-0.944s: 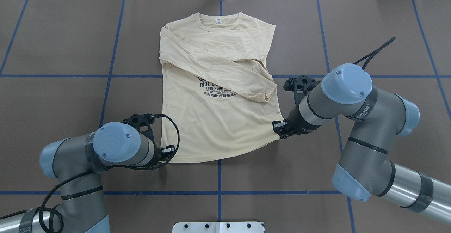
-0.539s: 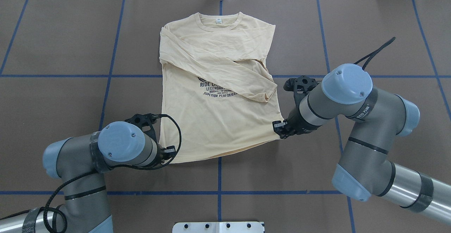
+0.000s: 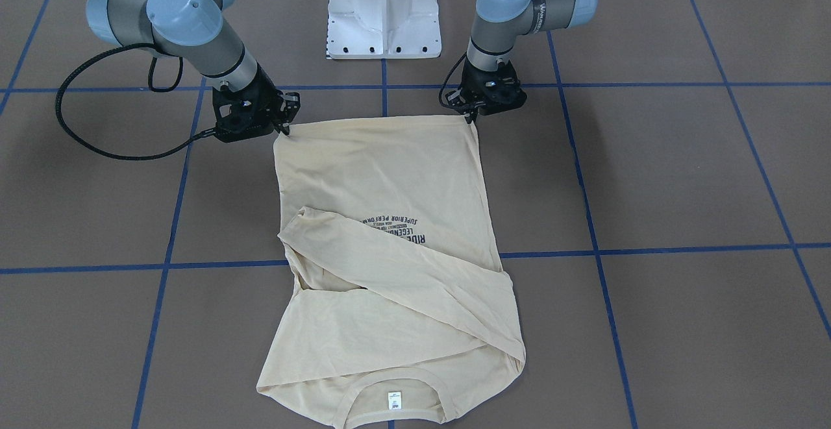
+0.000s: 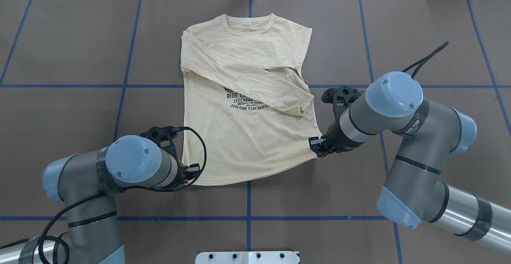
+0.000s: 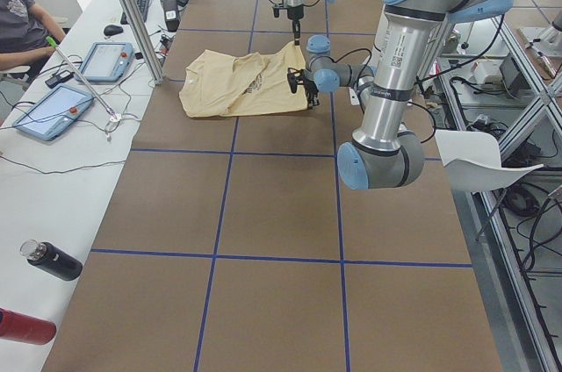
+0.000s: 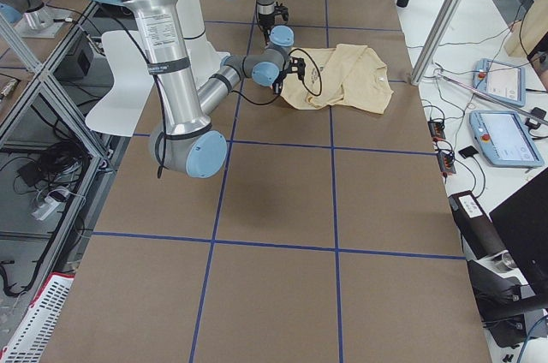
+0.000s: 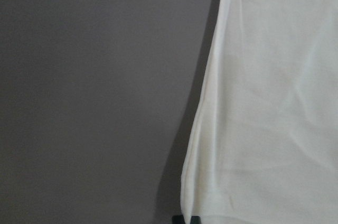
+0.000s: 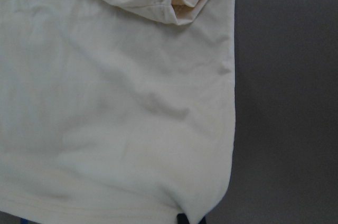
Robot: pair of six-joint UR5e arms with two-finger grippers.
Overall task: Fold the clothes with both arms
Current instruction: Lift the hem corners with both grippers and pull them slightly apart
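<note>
**Operator:** Where is the shirt lying?

**Robot:** The T-shirt (image 4: 247,144) is spread print side up in the middle of the table (image 4: 80,36). Its neck label (image 4: 248,24) is on the side far from me and its hem (image 4: 255,176) is toward my base. Both sleeves are folded in over the chest. The upper sleeve (image 4: 247,82) runs slantwise across the top of the navy print (image 4: 247,101), and its cuff (image 4: 305,106) lies just inside the shirt's edge on my right.

**Operator:** What has your left arm got?

**Robot:** My left gripper (image 3: 472,116) is pinched closed on the hem corner on my left. From that wrist I see only a dark fingertip at the bottom of the frame, with cloth running right down to it. The shirt's side edge throws a shadow on the table there.

**Operator:** And the right?

**Robot:** My right gripper (image 3: 284,128) is likewise closed, on the other hem corner. The fabric is drawn to a point at its tips. That corner sits nearer the collar than the left one does, so the hem runs askew across the blue tape line (image 4: 248,200).

**Operator:** Is either one touching anything else?

**Robot:** No, each holds only its own corner, and the hem end is lifted between them while the collar end rests on the table.
</note>
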